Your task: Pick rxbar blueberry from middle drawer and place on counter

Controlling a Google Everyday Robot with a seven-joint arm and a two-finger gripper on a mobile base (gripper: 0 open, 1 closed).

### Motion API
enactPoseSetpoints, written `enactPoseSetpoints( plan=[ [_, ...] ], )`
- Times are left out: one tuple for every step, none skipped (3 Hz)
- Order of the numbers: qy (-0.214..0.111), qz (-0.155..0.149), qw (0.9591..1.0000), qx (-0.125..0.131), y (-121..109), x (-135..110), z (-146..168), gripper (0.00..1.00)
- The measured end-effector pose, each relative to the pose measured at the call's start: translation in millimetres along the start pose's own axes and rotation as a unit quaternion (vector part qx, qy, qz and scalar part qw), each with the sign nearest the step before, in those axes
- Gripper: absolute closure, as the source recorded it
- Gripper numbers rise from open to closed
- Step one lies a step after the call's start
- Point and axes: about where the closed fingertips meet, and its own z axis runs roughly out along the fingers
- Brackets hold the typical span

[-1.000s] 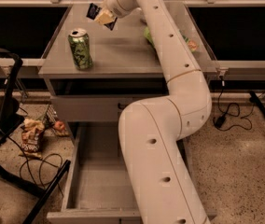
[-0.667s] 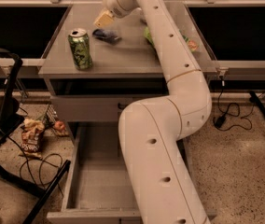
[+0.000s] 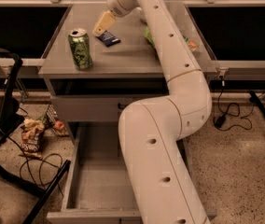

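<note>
The rxbar blueberry [image 3: 108,38], a flat dark navy bar, lies on the counter [image 3: 123,55] near its middle back. My gripper [image 3: 103,25] hangs just above the bar's left end, its pale fingers open and holding nothing. The middle drawer [image 3: 73,171] is pulled out at the bottom of the cabinet, and its visible inside is bare. My white arm crosses the drawer's right side and the counter's right half.
A green can [image 3: 80,49] stands at the counter's front left. A green chip bag [image 3: 149,33] lies partly behind my arm on the right. A black chair [image 3: 2,125] and a snack bag [image 3: 30,136] are on the floor at left, with cables [image 3: 228,111] at right.
A second ago the gripper held the bar above the counter. It opened, the bar came to rest on the counter, and the gripper now sits just above it with the bar let go.
</note>
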Motion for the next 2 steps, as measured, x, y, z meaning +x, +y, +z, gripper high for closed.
enactPoseSetpoints(
  plan=[
    [0.000,0.000,0.9999,0.014,-9,-3,-7,0.00],
    [0.016,0.001,0.9957,0.092,-63,-17,-80,0.00]
  ],
)
